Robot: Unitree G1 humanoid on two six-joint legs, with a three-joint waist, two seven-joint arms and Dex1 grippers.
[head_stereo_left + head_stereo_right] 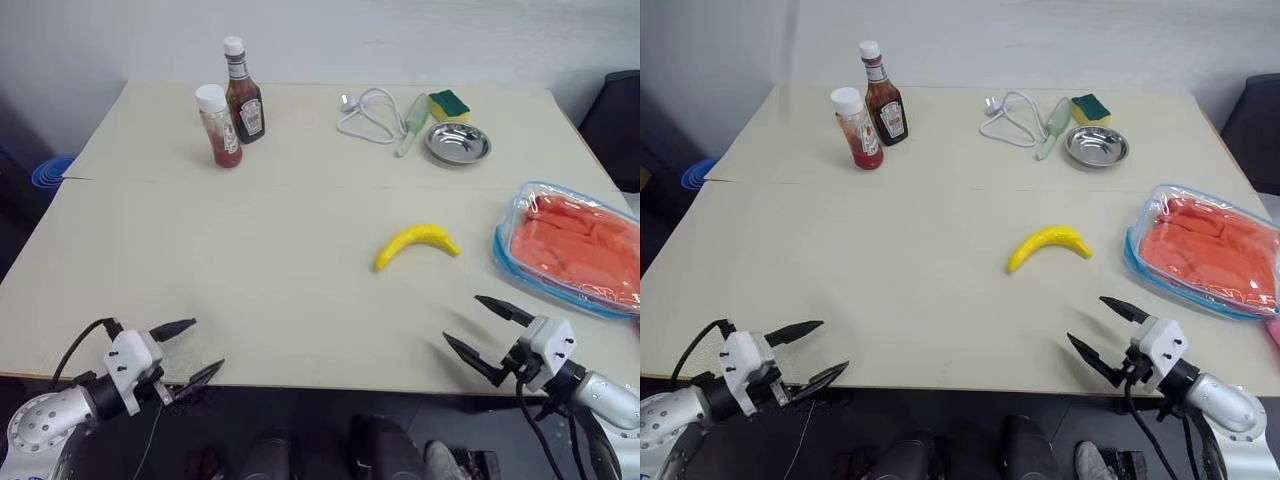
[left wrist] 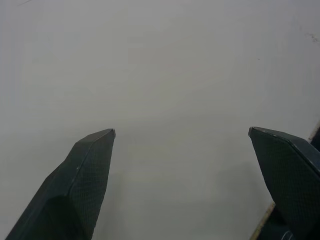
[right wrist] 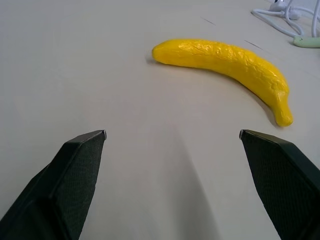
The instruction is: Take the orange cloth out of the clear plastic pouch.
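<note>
The clear plastic pouch (image 1: 567,249) with light blue edging lies flat at the table's right edge. The orange cloth (image 1: 580,247) is folded inside it and fills most of it. My right gripper (image 1: 478,326) hovers open over the table's front edge, to the near left of the pouch and apart from it. My left gripper (image 1: 202,349) stands open at the front left edge, far from the pouch, with nothing between its fingers. In the right wrist view the open fingers (image 3: 75,170) point toward the banana.
A yellow banana (image 1: 416,243) lies mid-table, left of the pouch. Two sauce bottles (image 1: 231,105) stand at the back left. A white cable (image 1: 367,112), a green brush, a sponge (image 1: 449,103) and a small metal bowl (image 1: 457,142) sit at the back right.
</note>
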